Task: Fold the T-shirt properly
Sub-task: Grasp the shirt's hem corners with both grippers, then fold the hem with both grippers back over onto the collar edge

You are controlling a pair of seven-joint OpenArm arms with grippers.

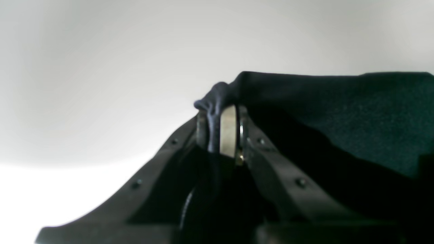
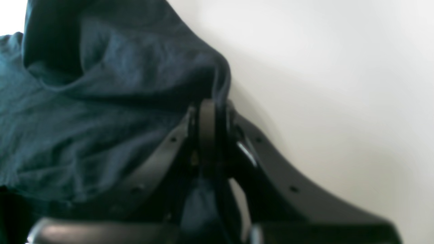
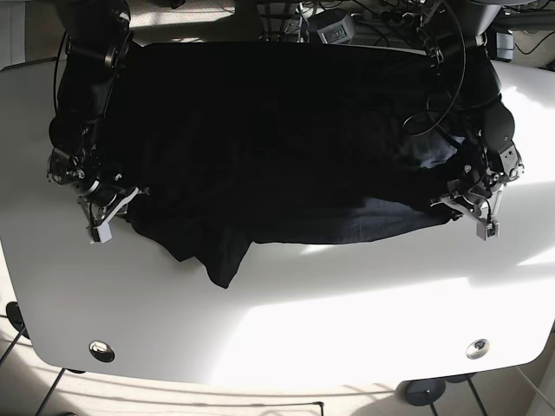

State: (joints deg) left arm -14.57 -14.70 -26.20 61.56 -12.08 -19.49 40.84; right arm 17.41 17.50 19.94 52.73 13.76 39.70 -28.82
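Note:
A dark navy T-shirt (image 3: pixel 277 147) lies spread across the far half of the white table (image 3: pixel 303 303), its near edge lifted and hanging unevenly. My left gripper (image 3: pixel 460 211), on the right in the base view, is shut on the shirt's edge; the left wrist view shows a pinch of cloth (image 1: pixel 212 115) squeezed between its fingers (image 1: pixel 230 130). My right gripper (image 3: pixel 108 215), on the left in the base view, is shut on the other end of that edge; in the right wrist view, cloth (image 2: pixel 101 101) drapes out from the closed jaws (image 2: pixel 212 122).
A loose flap of shirt (image 3: pixel 225 256) hangs toward the table's near side between the arms. Two round grommets (image 3: pixel 101 350) (image 3: pixel 477 348) sit near the front edge. Cables and equipment (image 3: pixel 334 26) crowd the far edge.

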